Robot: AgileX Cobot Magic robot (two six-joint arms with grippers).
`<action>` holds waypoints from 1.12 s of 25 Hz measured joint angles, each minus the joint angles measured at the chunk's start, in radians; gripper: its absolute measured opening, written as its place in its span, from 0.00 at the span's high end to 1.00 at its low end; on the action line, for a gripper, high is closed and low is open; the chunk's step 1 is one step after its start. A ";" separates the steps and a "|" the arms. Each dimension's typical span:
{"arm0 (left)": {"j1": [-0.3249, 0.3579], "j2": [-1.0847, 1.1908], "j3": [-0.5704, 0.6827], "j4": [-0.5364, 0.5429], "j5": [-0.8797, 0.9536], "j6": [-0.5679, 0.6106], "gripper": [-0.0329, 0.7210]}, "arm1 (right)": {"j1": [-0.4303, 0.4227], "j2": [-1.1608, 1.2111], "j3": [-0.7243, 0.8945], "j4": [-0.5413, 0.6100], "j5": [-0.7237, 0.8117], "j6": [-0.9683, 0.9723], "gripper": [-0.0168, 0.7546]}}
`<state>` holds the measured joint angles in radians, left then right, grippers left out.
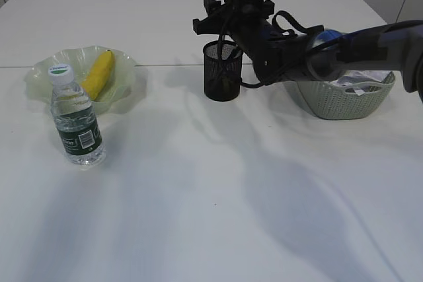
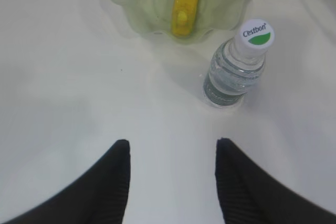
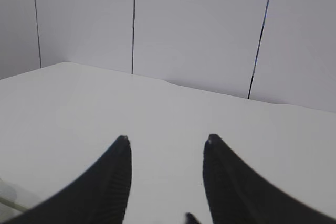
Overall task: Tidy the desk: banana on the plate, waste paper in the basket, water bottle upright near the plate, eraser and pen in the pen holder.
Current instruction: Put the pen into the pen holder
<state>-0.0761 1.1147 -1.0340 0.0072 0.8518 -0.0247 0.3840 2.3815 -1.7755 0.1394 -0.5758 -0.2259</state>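
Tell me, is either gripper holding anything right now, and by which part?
Nothing is held. The left gripper is open above bare table, short of the water bottle; the right gripper is open and empty.

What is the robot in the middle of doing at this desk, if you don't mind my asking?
It is tidying the desk. The right gripper hovers open and empty above the mesh pen holder, where something dark already stands. The banana lies on the plate, the water bottle stands upright beside it, and crumpled paper is in the basket. The left gripper is open over bare table.
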 joint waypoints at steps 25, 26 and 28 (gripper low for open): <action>0.000 -0.009 0.000 0.011 -0.005 0.007 0.48 | -0.014 -0.265 0.002 -0.061 0.599 -0.019 0.50; 0.000 -0.015 0.000 0.013 -0.005 0.007 0.48 | -0.016 -0.282 0.002 -0.066 0.643 -0.021 0.50; 0.000 -0.029 0.000 0.017 -0.005 0.007 0.48 | -0.018 -0.329 0.002 -0.076 0.746 -0.023 0.50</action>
<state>-0.0761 1.0862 -1.0340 0.0241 0.8464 -0.0177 0.3658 2.0529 -1.7733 0.0631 0.1702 -0.2487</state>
